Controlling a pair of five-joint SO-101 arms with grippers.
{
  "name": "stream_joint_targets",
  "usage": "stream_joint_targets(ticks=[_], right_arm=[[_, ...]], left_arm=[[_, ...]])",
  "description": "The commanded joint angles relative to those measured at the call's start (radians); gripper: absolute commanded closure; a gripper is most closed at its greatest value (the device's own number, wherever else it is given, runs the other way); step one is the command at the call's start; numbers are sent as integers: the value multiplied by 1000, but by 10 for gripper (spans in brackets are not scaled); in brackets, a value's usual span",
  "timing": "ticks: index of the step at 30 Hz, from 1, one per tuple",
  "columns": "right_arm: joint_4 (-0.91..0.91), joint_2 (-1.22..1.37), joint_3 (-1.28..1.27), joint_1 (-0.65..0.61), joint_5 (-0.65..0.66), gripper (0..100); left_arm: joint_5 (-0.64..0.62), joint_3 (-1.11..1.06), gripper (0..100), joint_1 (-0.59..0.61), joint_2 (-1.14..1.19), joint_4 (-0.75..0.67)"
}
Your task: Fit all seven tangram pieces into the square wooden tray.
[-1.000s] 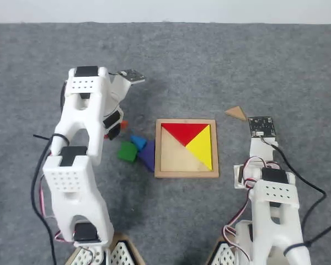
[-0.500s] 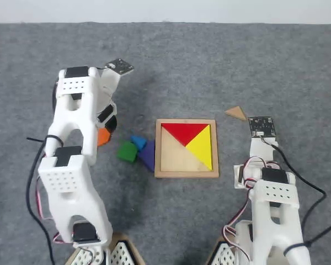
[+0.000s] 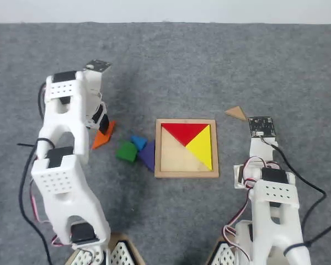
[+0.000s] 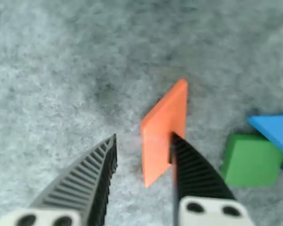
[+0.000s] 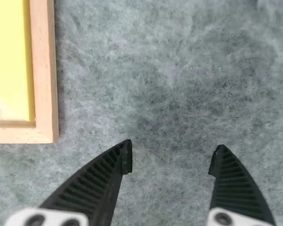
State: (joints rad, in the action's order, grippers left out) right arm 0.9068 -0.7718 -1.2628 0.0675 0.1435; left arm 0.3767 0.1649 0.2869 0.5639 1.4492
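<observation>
Where the left gripper (image 4: 143, 137) hangs low over the grey carpet (image 3: 220, 66), its jaws stand spread. The orange piece (image 4: 164, 123) lies flat on the carpet partly between them — one long edge runs beside or under one finger, while a strip of carpet separates it from the other. Whether that finger actually touches the piece I cannot tell.

From the high view the orange piece sits at the tip of the left arm, well apart from the square wooden tray (image 3: 186, 175). The green piece (image 3: 127, 151), the blue piece (image 3: 138, 142) and the purple piece (image 3: 148, 155) cluster between it and the tray, the purple one just beside the tray's left rim.

Inside the tray the red triangle (image 3: 184, 132) fills the far side and the yellow triangle (image 3: 202, 149) the right side, their edges meeting along a diagonal; the rest of the tray floor shows wood. A plain wooden triangle (image 3: 236, 113) lies on the carpet near the tray's far right corner.

The right gripper (image 5: 173, 153) is spread as well, holding nothing — it hangs over the carpet just beside a corner of the tray, near the yellow triangle.
</observation>
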Motion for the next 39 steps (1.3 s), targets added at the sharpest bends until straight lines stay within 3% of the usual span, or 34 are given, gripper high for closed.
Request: stream_joint_targets(ticks=[1, 12, 18, 22, 30, 34, 39], right_arm=[[-16, -33, 8, 15, 2, 728], [-16, -33, 8, 15, 2, 728], [-15, -33, 8, 15, 2, 728], [-15, -33, 8, 15, 2, 728], [-15, -33, 8, 15, 2, 728], [-15, -33, 8, 15, 2, 728], [-16, -33, 8, 15, 2, 728]], left_arm=[[-35, -76, 781, -8, -61, -87], [-34, -159, 790, -14, -61, -132], [8, -214, 944, -31, -63, -160], [26, -213, 986, -44, -69, -160], [35, -173, 983, -92, -69, -133], [35, -157, 924, -86, -61, -140], [72, -153, 989, -83, -78, -121]])
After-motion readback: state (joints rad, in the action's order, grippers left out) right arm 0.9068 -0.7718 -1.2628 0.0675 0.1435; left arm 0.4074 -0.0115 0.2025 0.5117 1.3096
